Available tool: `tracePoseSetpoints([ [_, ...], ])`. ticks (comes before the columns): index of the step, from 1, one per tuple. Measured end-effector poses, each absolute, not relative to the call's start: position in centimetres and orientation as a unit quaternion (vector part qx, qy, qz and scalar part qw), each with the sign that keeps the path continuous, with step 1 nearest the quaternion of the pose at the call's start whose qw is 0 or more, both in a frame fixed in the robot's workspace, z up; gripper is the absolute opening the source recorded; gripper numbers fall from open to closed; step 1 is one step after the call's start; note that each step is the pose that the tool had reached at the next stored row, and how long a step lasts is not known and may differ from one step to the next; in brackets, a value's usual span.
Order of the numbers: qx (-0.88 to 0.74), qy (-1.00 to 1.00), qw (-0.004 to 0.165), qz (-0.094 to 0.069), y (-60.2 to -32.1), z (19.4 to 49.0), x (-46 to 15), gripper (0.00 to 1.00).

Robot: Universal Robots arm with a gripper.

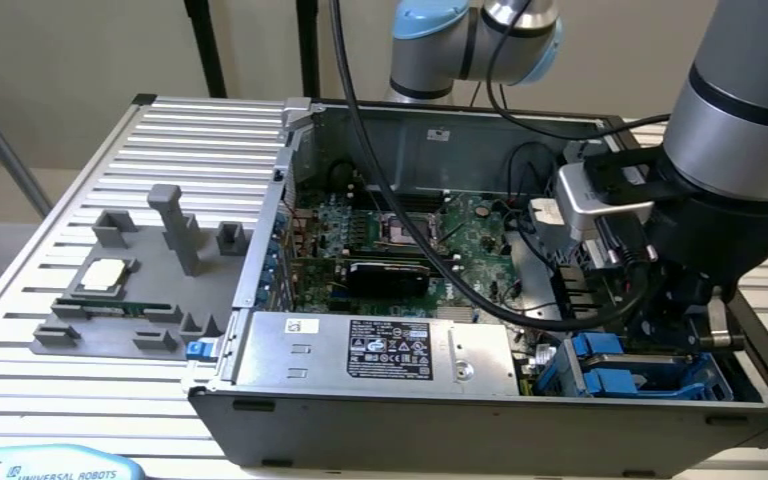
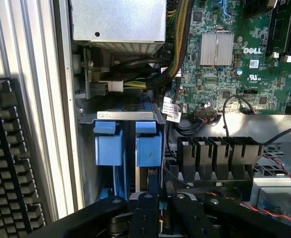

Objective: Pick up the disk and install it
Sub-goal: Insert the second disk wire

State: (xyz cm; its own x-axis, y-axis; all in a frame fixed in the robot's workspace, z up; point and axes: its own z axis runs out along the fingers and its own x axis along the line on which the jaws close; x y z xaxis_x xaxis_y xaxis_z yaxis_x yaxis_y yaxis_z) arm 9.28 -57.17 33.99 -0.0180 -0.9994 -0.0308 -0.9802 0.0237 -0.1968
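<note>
We see the gripper [image 2: 153, 210] low over the drive bay at the computer case's [image 1: 491, 420] front corner, on the exterior view's right. In the wrist view its black fingers [image 2: 145, 215] stand close together, gripping the edge of the disk [image 2: 143, 186], which sits upright in the bay between its bright blue carrier tabs [image 2: 128, 144]. Only a thin slice of the disk's body shows between the fingers; we cannot tell how deep it is seated. In the exterior view the same blue carrier [image 1: 631, 370] shows just under the gripper [image 1: 678, 335], inside the case and beside the power supply [image 1: 371, 345], a gray box with a black label along the near wall.

Just beyond the bay, the wrist view shows a black finned bracket [image 2: 217, 156], a bundle of yellow and black cables [image 2: 178, 39], and the green motherboard [image 2: 235, 54] with a small silver heatsink [image 2: 216, 48]. In the exterior view the motherboard [image 1: 398, 230] fills the case floor, with a processor socket [image 1: 400, 228] near its middle.

The arm [image 1: 744, 130] comes down steeply from above on the exterior view's right, its wrist bent toward the bay and black cables looping beside it.

Outside the case, on the slatted metal counter [image 1: 37, 290], a gray fixture tray [image 1: 137, 275] holds a small square chip [image 1: 104, 273], well apart from the gripper. A black keyboard [image 2: 9, 163] lies beside the case in the wrist view.
</note>
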Motion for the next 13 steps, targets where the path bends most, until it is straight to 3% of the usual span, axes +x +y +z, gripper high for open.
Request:
tracePoseSetpoints([
  [13,-0.696,0.711,0.078,-0.062,-57.20,33.84,9.37,0.16],
])
